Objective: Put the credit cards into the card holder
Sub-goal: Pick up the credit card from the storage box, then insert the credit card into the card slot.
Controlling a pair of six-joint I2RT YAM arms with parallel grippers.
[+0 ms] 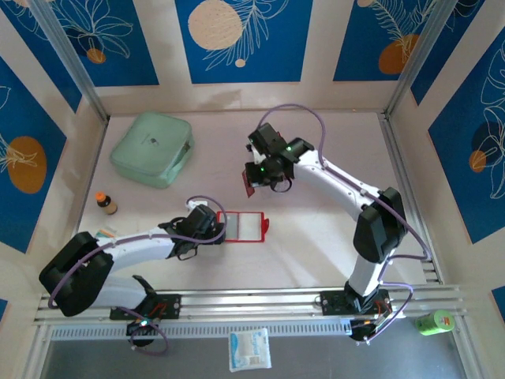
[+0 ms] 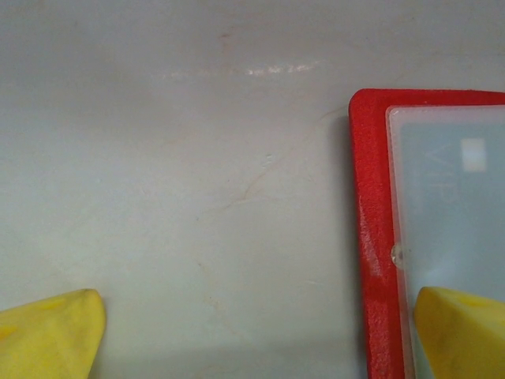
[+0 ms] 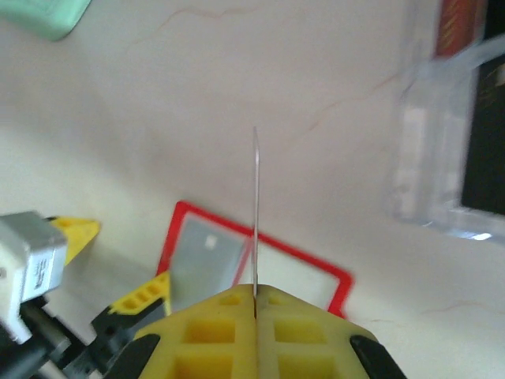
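Bright even light, softly blurred close-ups

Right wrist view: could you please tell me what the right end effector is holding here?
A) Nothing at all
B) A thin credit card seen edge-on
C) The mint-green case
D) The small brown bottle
B: a thin credit card stands edge-on, pinched in the shut right end effector.
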